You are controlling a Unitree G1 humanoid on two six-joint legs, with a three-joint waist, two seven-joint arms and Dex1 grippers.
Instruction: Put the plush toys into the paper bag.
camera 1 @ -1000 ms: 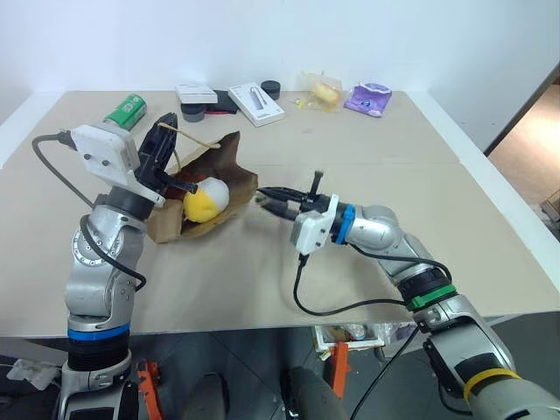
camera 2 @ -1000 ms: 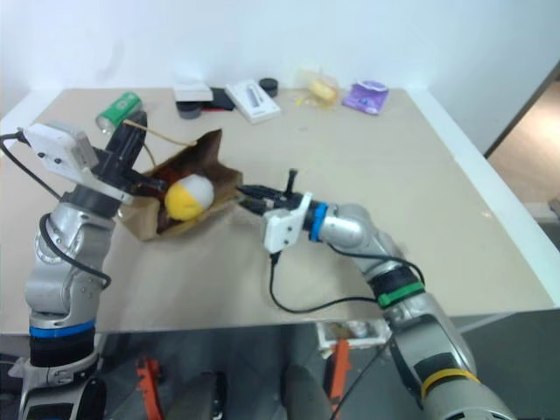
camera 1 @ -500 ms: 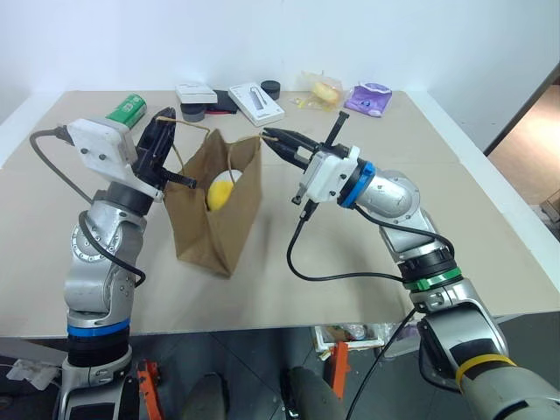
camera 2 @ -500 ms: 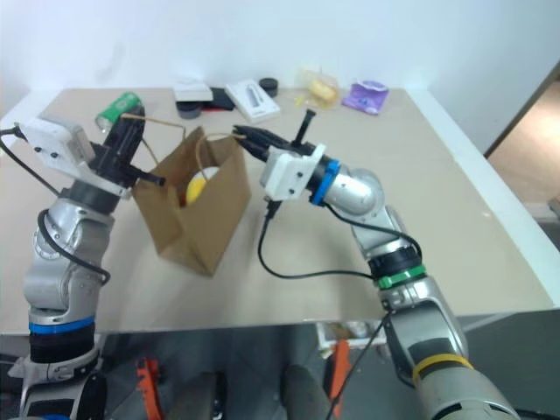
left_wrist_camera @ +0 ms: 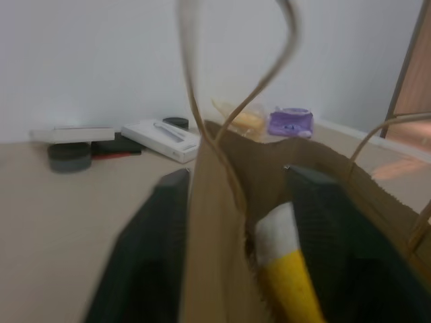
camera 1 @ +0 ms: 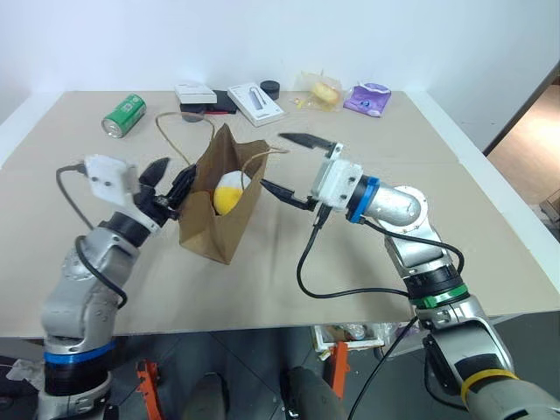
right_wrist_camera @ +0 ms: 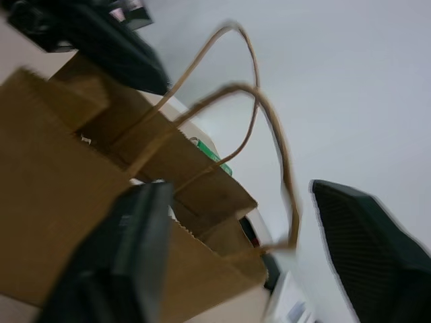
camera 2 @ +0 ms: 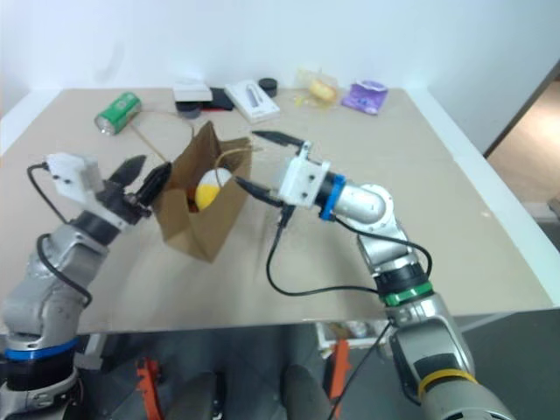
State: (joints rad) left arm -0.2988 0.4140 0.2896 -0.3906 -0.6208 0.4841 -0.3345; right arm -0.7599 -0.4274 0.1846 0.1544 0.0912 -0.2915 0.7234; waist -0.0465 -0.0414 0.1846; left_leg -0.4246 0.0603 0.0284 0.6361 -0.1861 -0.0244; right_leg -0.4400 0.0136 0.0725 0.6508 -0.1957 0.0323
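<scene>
The brown paper bag (camera 1: pixel 213 219) stands upright on the table with its mouth open. A yellow-and-white plush toy (camera 1: pixel 228 192) lies inside it and also peeks out in the left wrist view (left_wrist_camera: pixel 286 276). My left gripper (camera 1: pixel 172 178) is open at the bag's left side, and its fingers (left_wrist_camera: pixel 145 262) straddle the bag's near wall without pinching it. My right gripper (camera 1: pixel 293 166) is open wide at the bag's right side. The twine handles (right_wrist_camera: pixel 259 101) loop loosely between its fingers (right_wrist_camera: pixel 128 256).
At the back of the table are a green can (camera 1: pixel 123 115), a white box (camera 1: pixel 255 102), dark round items (camera 1: pixel 194 112), a yellow item in clear wrap (camera 1: pixel 322 90) and a purple packet (camera 1: pixel 368 98). The table's front edge (camera 1: pixel 262 319) runs just below the arms.
The bag went from lying on its side to standing upright. Both grippers, shut on its handles before, have opened and let go. My left hand has dropped lower.
</scene>
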